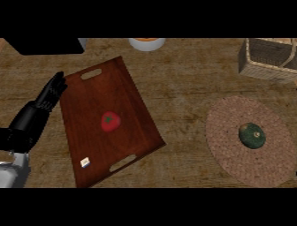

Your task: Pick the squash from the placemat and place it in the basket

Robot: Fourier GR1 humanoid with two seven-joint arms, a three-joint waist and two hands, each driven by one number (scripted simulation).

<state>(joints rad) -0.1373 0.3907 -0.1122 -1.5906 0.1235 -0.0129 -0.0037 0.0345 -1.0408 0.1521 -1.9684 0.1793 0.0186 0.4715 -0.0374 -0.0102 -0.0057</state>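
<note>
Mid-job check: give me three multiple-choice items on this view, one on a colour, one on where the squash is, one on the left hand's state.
1. The rounded item on the wooden tray is: A red; B yellow; C blue.
2. The squash, not yet in the basket, lies: A on the tray; B on the round placemat; C on bare counter.
3. The left hand is: A shut on the squash; B open, holding nothing; C shut on the basket's handle.

Key: 1 A, it shows red with a green top. 2 B, it sits near the woven mat's middle. 3 B, its fingers are straight, beside the tray's left edge.
</note>
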